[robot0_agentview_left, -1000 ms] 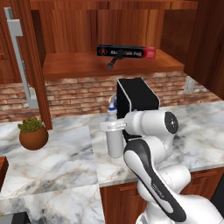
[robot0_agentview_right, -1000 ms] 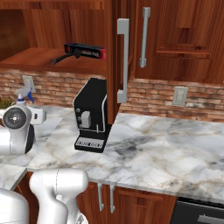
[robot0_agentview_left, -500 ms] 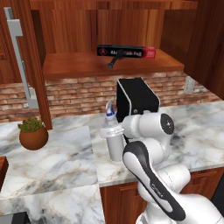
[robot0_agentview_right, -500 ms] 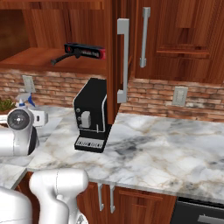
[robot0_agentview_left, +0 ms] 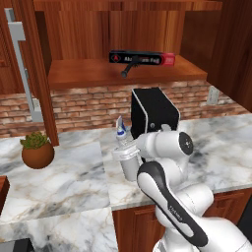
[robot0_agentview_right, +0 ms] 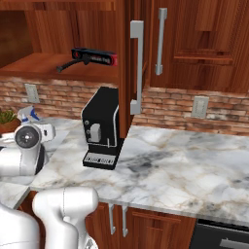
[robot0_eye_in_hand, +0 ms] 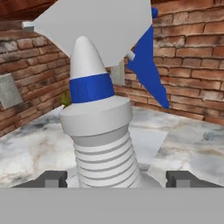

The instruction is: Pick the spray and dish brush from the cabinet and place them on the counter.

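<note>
Spray (robot0_eye_in_hand: pixel 103 131) is held between spread tool (robot0_eye_in_hand: pixel 116 178) tips.

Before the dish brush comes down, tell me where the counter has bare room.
Bare marble lies on the counter right of the coffee machine, and between the potted plant and the spray. It is crowded where the gripper holds the spray beside the coffee machine.
</note>
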Robot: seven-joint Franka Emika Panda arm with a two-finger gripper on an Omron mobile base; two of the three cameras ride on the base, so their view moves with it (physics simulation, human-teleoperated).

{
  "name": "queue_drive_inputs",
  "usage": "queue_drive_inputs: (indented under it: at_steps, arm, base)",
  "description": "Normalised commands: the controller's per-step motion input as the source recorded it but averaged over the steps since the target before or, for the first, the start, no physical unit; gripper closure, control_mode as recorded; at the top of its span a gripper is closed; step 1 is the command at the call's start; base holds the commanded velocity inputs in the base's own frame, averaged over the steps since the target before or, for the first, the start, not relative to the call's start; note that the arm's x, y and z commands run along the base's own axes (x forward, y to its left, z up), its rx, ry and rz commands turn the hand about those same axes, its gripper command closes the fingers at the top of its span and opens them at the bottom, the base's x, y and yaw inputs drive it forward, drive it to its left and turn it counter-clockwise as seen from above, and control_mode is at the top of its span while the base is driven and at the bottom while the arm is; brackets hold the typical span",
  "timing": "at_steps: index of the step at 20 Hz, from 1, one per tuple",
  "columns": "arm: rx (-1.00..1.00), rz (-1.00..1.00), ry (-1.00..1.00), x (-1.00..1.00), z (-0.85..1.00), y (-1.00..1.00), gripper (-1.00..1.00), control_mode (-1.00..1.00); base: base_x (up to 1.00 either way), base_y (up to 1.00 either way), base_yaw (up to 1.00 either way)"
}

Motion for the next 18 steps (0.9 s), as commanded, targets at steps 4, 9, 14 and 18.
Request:
queue_drive_inputs:
  at_steps: [4, 9, 14, 18]
  arm:
    - [0.01, 0.07, -0.16, 0.10, -0.46, 0.00, 1.00, -1.00]
    - [0.06, 0.07, -0.15, 0.12, -0.47, 0.00, 1.00, -1.00]
    - [0.14, 0.08, -0.11, 0.17, -0.41, 0.00, 1.00, -1.00]
    - [0.17, 0.08, -0.06, 0.17, -0.33, 0.00, 1.00, -1.00]
  base:
    - [0.00, 0.00, 0.00]
    - [0.00, 0.00, 0.00]
    - [0.00, 0.00, 0.00]
    - [0.00, 0.00, 0.00]
